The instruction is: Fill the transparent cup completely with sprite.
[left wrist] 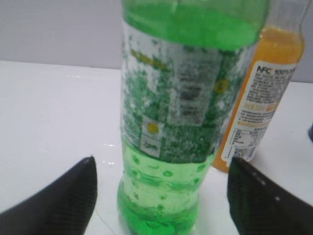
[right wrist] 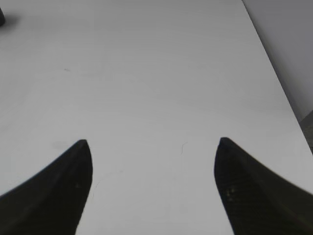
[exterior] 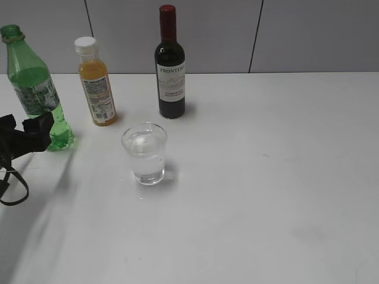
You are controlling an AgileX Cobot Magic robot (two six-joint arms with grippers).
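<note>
While cup sits on white table | grey wall behind

The transparent cup stands upright, a small clear tapered tumbler with clear liquid filling most of it, short of the rim. The green sprite bottle stands upright and uncapped, well left of the cup and slightly behind it, liquid up to about its shoulder.

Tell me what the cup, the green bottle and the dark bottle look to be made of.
The transparent cup: clear, glossy, probably plastic, the table showing through its wall. The green bottle: translucent green plastic by its look, with a printed label. The wine bottle: dark and shiny, likely glass, with a paper-looking white label and red capsule.
</note>
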